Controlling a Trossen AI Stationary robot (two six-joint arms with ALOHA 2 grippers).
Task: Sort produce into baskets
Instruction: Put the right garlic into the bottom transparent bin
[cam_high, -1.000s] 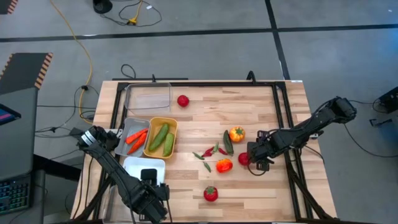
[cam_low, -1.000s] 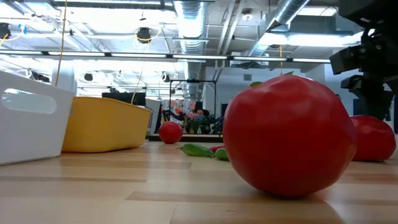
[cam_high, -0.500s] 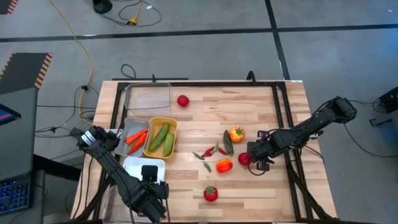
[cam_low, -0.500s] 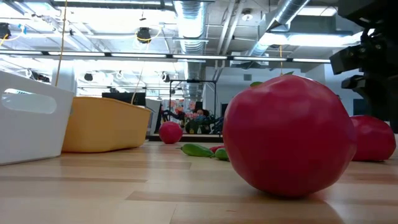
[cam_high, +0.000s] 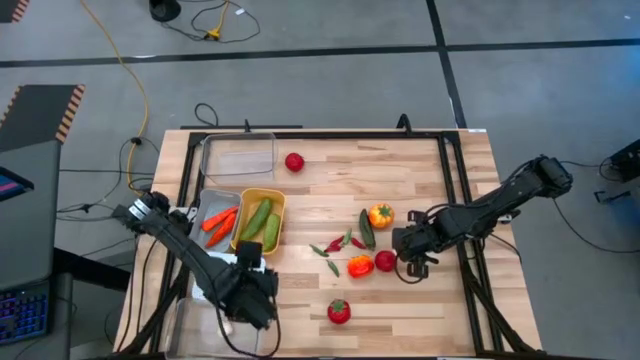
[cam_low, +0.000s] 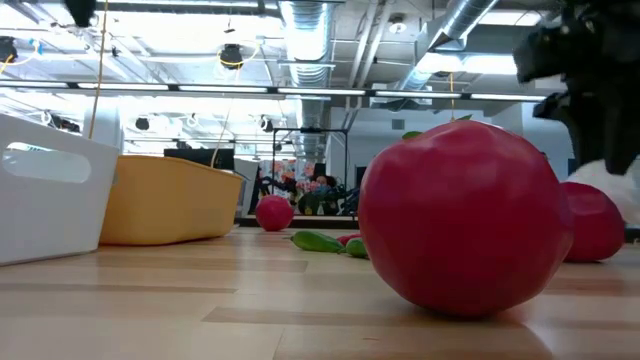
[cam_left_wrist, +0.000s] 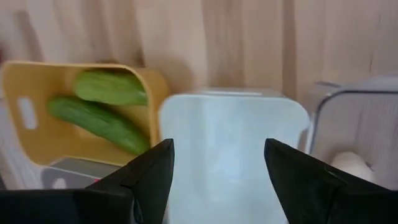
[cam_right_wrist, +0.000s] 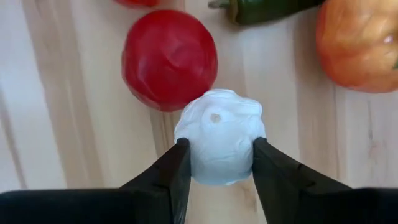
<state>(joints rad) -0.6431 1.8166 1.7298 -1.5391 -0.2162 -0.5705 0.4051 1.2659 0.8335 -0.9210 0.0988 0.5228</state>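
My right gripper is shut on a white garlic bulb at the table's right middle, beside a red tomato. An orange pepper, another pepper, small chillies and two more tomatoes lie on the wood. My left gripper is open and empty above the white basket. The yellow basket holds cucumbers and the grey basket holds carrots. A clear basket with a garlic bulb shows in the left wrist view. My right gripper pinches the garlic bulb by two opposite sides between its two fingers, which point down from above. The bulb's top faces up between the fingertips. It is clear of the table; it shows white behind the tomato in the low view.
A second clear basket stands at the far left. A dark frame runs along the table's right and far sides. In the low view one tomato fills the foreground. Bare wood lies at the far middle and near right.
My left gripper has gone from the table's near edge toward the far edge and a little right, and now stands over the white basket. My right gripper has shifted slightly toward the table's left, and the garlic bulb now shows in the low view.
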